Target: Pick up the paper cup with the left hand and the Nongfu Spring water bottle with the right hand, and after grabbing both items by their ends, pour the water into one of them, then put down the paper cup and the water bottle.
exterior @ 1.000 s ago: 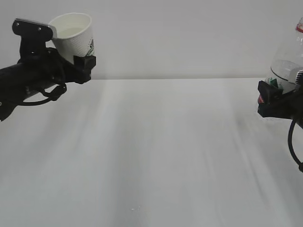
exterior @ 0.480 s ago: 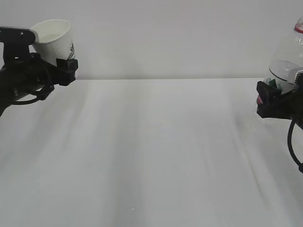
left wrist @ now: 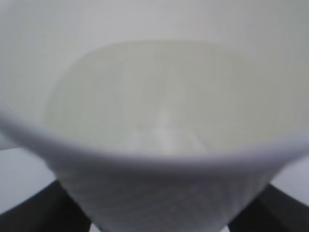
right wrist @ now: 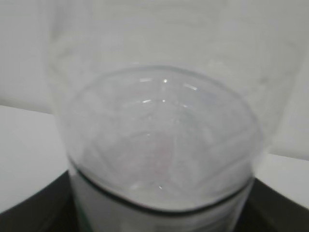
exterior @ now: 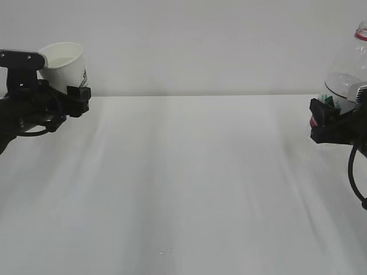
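My left gripper (exterior: 67, 87) is shut on the lower wall of the white paper cup (exterior: 62, 59), which hangs above the table's far left, tilted slightly toward the camera. In the left wrist view the cup (left wrist: 159, 188) fills the frame, its cream inside blurred, with dark fingers (left wrist: 29, 210) at both bottom corners. At the right edge my right gripper (exterior: 328, 119) is shut on the label band of the clear Nongfu Spring water bottle (exterior: 347, 69), which stands upright in the air. Water (right wrist: 164, 145) shows in the bottle (right wrist: 159, 87) in the right wrist view.
The white table (exterior: 183, 183) stretches between the two arms, its back edge meeting a plain pale wall (exterior: 200, 40). A black cable (exterior: 355, 172) hangs below the right gripper.
The left arm has carried the cup to the left and a little lower, and the cup now tilts less. The right gripper and the bottle have hardly moved.
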You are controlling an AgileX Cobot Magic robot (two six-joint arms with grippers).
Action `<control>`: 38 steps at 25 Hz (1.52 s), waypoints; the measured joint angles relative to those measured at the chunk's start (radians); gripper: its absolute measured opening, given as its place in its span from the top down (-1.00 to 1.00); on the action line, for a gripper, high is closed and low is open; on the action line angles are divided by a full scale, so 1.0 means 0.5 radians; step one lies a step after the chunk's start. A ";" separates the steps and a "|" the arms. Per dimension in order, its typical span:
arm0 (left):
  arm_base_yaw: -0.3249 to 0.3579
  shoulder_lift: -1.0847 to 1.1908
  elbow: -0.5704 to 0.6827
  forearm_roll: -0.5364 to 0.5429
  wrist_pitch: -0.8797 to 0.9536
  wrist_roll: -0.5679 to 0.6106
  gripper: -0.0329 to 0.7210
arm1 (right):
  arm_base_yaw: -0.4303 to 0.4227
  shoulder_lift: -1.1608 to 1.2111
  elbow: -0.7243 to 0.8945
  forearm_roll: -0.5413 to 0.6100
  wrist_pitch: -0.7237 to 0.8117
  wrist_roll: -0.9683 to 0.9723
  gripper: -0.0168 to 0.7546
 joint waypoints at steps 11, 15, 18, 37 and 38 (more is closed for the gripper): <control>0.017 0.156 0.000 -0.055 -0.185 0.000 -0.53 | 0.000 0.000 0.000 -0.001 0.000 0.000 -0.33; 0.017 0.206 0.000 -0.066 -0.298 0.000 -0.53 | 0.000 0.000 0.000 -0.005 0.000 0.000 -0.33; 0.017 0.270 0.000 -0.069 -0.367 0.000 -0.52 | 0.000 0.000 0.000 -0.005 0.000 0.000 -0.33; 0.017 0.581 0.000 -0.081 -0.593 0.000 -0.45 | 0.000 0.000 0.000 -0.005 0.000 -0.003 -0.33; 0.017 0.597 0.000 -0.081 -0.616 0.000 -0.46 | 0.000 0.000 0.000 -0.005 0.000 -0.003 -0.33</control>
